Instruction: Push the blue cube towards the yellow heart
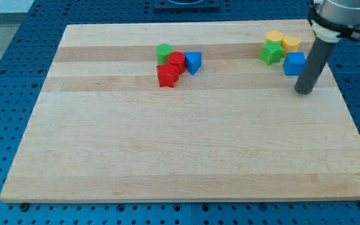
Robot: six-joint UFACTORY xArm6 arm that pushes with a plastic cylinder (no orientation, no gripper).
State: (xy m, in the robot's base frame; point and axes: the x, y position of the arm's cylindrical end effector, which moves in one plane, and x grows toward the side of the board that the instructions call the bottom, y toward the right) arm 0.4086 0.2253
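Note:
The blue cube (294, 63) sits at the view's upper right of the wooden board. Two yellow blocks lie just above it: one (274, 37) to the upper left and one (290, 44) directly above, touching the cube; I cannot tell which of them is the heart. A green star-like block (270, 53) lies left of the cube. My tip (304, 92) rests on the board just below and right of the blue cube, close to its lower right corner, with the rod rising beside its right side.
A second cluster lies at the top middle: a green cylinder (164, 52), a red cylinder (176, 60), a red block (167, 75) and a blue triangular block (193, 62). The board's right edge (349, 106) is near my tip.

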